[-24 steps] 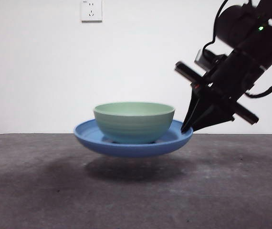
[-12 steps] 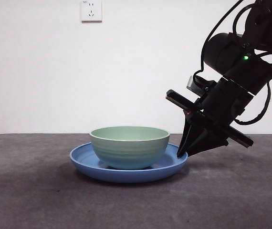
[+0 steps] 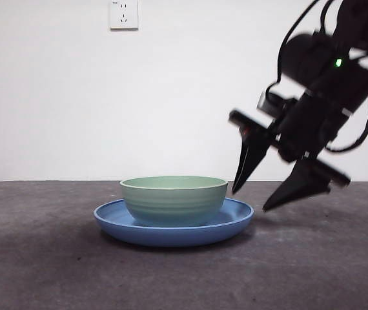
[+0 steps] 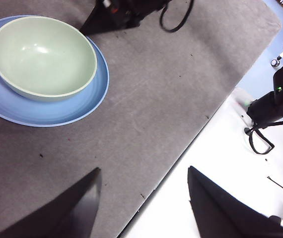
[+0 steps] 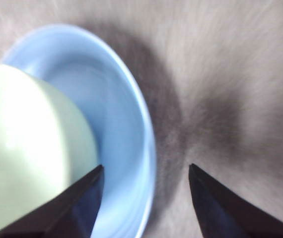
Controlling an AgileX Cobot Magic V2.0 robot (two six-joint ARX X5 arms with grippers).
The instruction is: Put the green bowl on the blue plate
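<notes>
— Green bowl [image 3: 173,199] sits inside the blue plate [image 3: 171,231], upright, on the dark table [image 3: 313,271]. How would it handle?

— Rigid and glossy, probably light, and slippery, I'd judge. Its rim gives the best hold: one finger inside, one outside.

— And the right gripper [image 3: 256,194]?

— Jaws spread, holding nothing, blurred, just beside the plate's edge; bowl and plate lie past its inner fingertip. The left gripper [image 4: 144,208] waits well apart, also spread.

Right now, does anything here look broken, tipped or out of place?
Nothing stands out. The green bowl sits upright and level in the blue plate, which lies flat on the table. The right gripper, open, hangs beside the plate's rim.
</notes>
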